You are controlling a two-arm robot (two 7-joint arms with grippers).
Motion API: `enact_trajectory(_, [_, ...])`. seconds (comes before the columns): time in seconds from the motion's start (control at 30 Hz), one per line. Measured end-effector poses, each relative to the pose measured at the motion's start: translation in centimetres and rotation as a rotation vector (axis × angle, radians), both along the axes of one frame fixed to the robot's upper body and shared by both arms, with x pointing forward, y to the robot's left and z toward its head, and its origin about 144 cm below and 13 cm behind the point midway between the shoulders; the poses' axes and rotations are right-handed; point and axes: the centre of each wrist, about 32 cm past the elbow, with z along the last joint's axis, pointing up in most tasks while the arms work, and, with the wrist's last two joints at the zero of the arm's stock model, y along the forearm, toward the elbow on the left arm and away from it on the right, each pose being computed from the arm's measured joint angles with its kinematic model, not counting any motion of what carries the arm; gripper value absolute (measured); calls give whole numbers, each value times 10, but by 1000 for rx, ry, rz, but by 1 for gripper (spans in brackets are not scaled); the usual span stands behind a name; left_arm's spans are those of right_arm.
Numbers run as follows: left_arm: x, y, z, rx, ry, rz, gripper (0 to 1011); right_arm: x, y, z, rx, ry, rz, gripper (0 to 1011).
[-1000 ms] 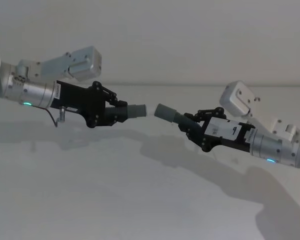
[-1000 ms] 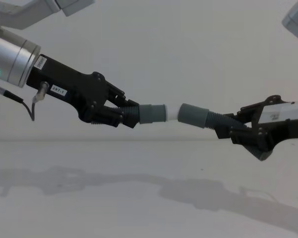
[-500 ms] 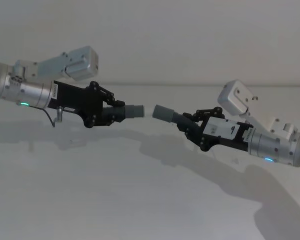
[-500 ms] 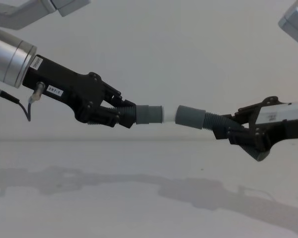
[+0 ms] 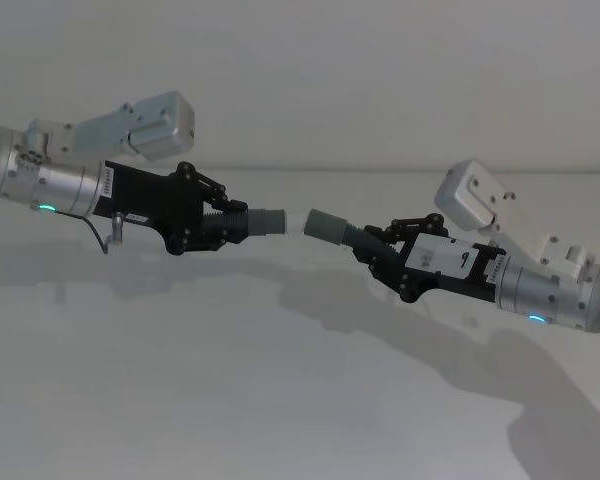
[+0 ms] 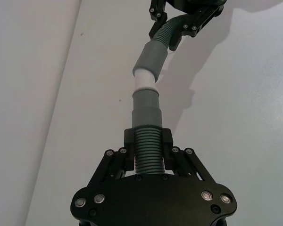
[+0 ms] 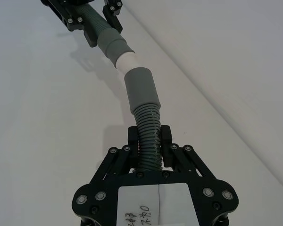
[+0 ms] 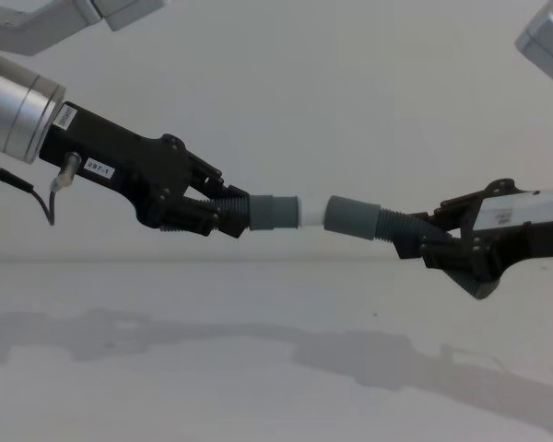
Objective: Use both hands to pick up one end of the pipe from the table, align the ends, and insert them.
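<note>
Both pipe pieces hang in the air above the white table [image 5: 280, 390]. My left gripper [image 5: 223, 222] is shut on the ribbed body of the left piece [image 8: 272, 212], whose collar carries a small white tip [image 8: 311, 213]. On the ribbed body of the right piece [image 8: 352, 218] my right gripper [image 5: 378, 252] is shut. The two ends face each other almost in line. The white tip [image 6: 144, 81] reaches the mouth of the right collar [image 6: 151, 55]; whether it sits inside, I cannot tell. From the right wrist, my own collar [image 7: 141, 89] meets that tip [image 7: 128, 61].
The pale wall behind meets the table at a straight edge [image 5: 310, 170]. Soft shadows of both arms fall on the table [image 8: 350, 354] below the pieces. Silver camera housings stick up from each wrist [image 5: 160, 125] [image 5: 477, 198].
My left gripper has drifted slightly to the left with its piece. The two collars stand about as close and as much in line as before, with about as much of the white tip showing.
</note>
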Motion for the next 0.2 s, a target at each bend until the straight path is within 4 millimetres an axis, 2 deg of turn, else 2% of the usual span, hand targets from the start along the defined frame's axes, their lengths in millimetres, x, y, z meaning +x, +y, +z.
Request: enact_trajectory(0.2, [0, 0, 0, 0, 1, 1, 329, 0, 0, 0, 0, 0, 1, 265])
